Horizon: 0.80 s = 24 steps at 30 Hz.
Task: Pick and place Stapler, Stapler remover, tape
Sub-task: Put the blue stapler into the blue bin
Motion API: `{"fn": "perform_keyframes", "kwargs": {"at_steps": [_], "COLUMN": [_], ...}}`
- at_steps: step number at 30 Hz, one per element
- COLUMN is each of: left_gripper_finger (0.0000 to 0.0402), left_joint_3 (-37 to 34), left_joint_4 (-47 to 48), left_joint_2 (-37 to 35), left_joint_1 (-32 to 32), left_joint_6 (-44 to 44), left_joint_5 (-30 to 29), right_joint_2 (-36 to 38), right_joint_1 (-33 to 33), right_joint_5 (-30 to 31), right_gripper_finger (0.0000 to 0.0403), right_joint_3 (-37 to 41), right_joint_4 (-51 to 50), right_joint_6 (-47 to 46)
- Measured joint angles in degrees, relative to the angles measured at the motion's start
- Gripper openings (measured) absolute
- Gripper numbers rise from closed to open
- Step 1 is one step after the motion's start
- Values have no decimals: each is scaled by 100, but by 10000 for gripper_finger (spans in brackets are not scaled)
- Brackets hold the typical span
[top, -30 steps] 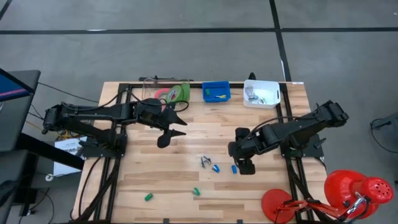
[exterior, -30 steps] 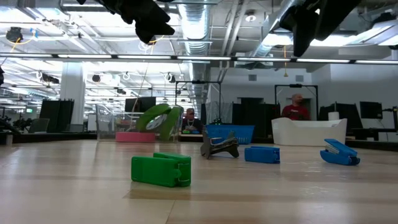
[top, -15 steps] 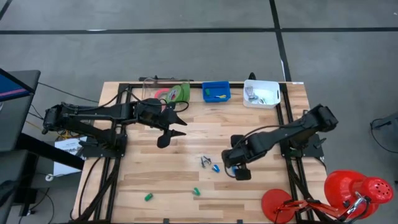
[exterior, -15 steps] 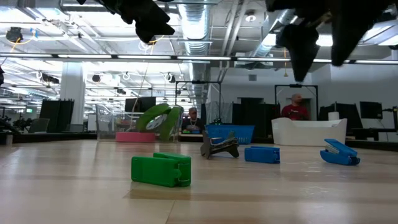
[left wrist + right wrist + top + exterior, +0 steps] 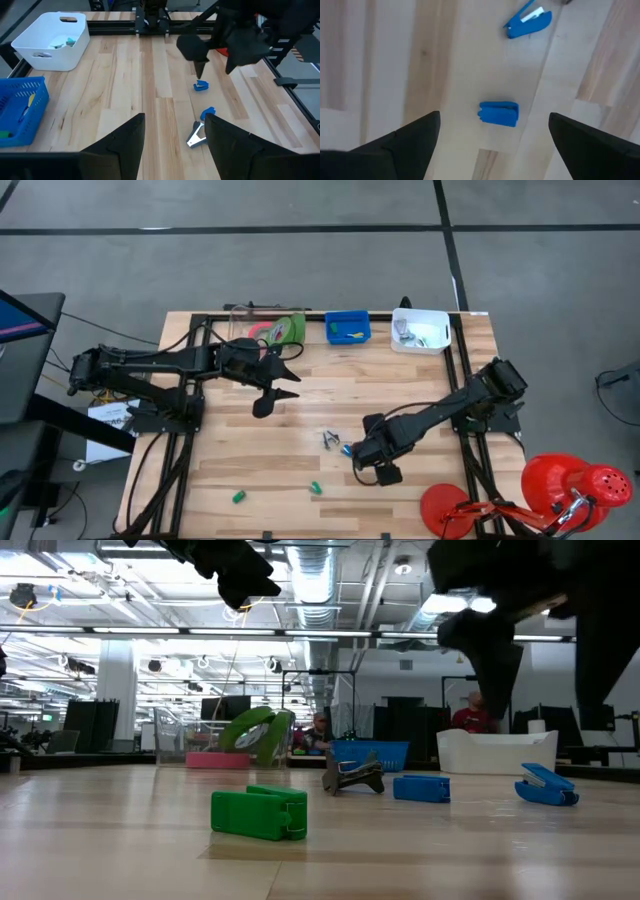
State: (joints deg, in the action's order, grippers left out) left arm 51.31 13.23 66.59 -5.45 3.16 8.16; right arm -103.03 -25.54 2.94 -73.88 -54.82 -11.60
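Observation:
My right gripper [image 5: 372, 468] [image 5: 495, 150] hangs open above a small blue stapler [image 5: 498, 113] [image 5: 421, 788], its fingers on either side and clear of it. A second blue stapler [image 5: 527, 24] [image 5: 347, 449] lies just beyond, half open. The metal stapler remover [image 5: 329, 440] [image 5: 352, 775] rests on the wood beside them. Two green staplers [image 5: 314, 487] [image 5: 238, 497] lie nearer the near edge. The tape rolls [image 5: 280, 330], green and pink-red, lean in a clear holder at the far edge. My left gripper [image 5: 275, 385] [image 5: 172, 145] waits open, raised over the table's left-middle.
A blue basket [image 5: 347, 328] and a white bin [image 5: 420, 330] stand along the far edge. A red lamp [image 5: 560, 485] sits off the near right corner. Bare wood lies between the left gripper and the small items.
My right gripper has moved toward the table's near edge, and has come lower, from beside the blue staplers to right above one of them. It has stayed open. The left arm and all the objects have kept still.

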Motion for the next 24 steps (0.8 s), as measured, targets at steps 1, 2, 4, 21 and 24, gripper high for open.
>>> {"fn": "perform_keyframes", "kwargs": {"at_steps": [1,2,4,21,24], "left_gripper_finger": [195,195,195,195,195], "left_joint_3": [0,0,0,0,0], "left_joint_4": [0,0,0,0,2], "left_joint_2": [0,0,0,0,0], "left_joint_1": [0,0,0,0,0], "left_joint_6": [0,0,0,0,2], "left_joint_5": [0,0,0,-1,-90], "right_joint_2": [-40,-73,-133,-128,-126], "right_joint_1": [9,16,59,157,157], "right_joint_5": [-7,0,-10,-239,-295], "right_gripper_finger": [361,360,357,334,330], "right_joint_3": [13,28,34,738,942], "right_joint_4": [11,15,23,648,944], "right_joint_6": [-1,1,53,155,168]}}
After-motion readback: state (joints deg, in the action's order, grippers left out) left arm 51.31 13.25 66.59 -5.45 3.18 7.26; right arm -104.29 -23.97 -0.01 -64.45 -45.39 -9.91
